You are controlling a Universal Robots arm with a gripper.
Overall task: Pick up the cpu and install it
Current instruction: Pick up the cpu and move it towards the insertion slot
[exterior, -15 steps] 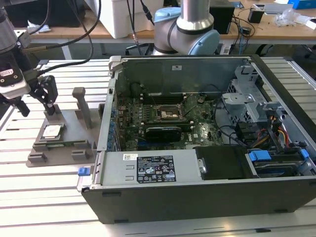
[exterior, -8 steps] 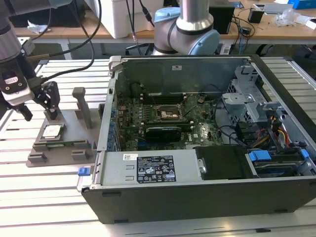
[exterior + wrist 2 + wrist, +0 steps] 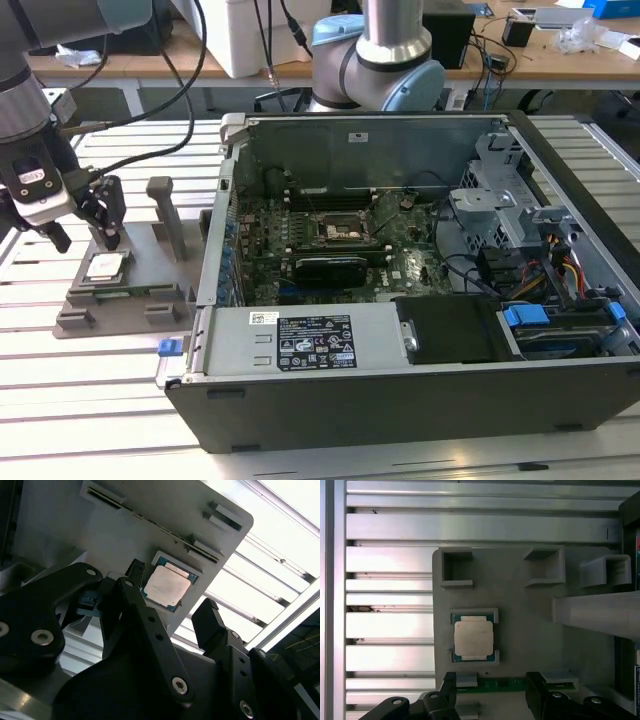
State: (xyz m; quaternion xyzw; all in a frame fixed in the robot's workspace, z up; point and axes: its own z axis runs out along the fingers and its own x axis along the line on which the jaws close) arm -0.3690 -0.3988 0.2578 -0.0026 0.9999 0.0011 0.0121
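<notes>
Gripper (image 3: pixel 85 238) hangs over the tray (image 3: pixel 130 300), jaws wide apart, holding nothing. The cpu (image 3: pixel 106 266) sits flat in its tray recess, untouched. In the exterior view it is at about 9 o'clock from the case (image 3: pixel 400 400) and well apart from the socket (image 3: pixel 333 232).

In both wrist views the cpu (image 3: pixel 166 585) (image 3: pixel 473 639) shows between the lines of the two fingers. The gripper (image 3: pixel 172 590) (image 3: pixel 491 680) is above it, not yet down at its level.

Step in hand, as judged: the pick.
- Centre the jaws on the chip so both pads meet opposite edges together.
- Keep the fingers square to its sides.
- Come down straight, clear of the recess walls.
- Close gently on the thin edge. A skewed grip would likely tilt the chip in the recess.
</notes>
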